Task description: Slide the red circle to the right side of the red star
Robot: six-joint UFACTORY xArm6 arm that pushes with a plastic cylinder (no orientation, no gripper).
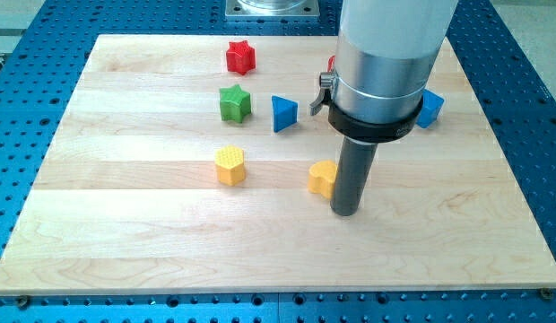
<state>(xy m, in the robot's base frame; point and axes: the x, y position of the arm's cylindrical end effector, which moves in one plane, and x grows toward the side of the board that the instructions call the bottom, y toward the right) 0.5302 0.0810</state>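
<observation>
The red star point(240, 56) sits near the view's top, left of centre on the wooden board point(125, 224). A small red sliver point(331, 63), probably the red circle, shows at the left edge of the arm's grey body; the rest of it is hidden. My tip point(346, 213) rests on the board below centre, touching or just right of a yellow block point(321, 178), far below the red sliver and the red star.
A green star point(234, 102) and a blue triangle point(283, 113) lie below the red star. A yellow hexagon point(230, 166) lies left of my tip. A blue block point(430, 108) peeks out right of the arm.
</observation>
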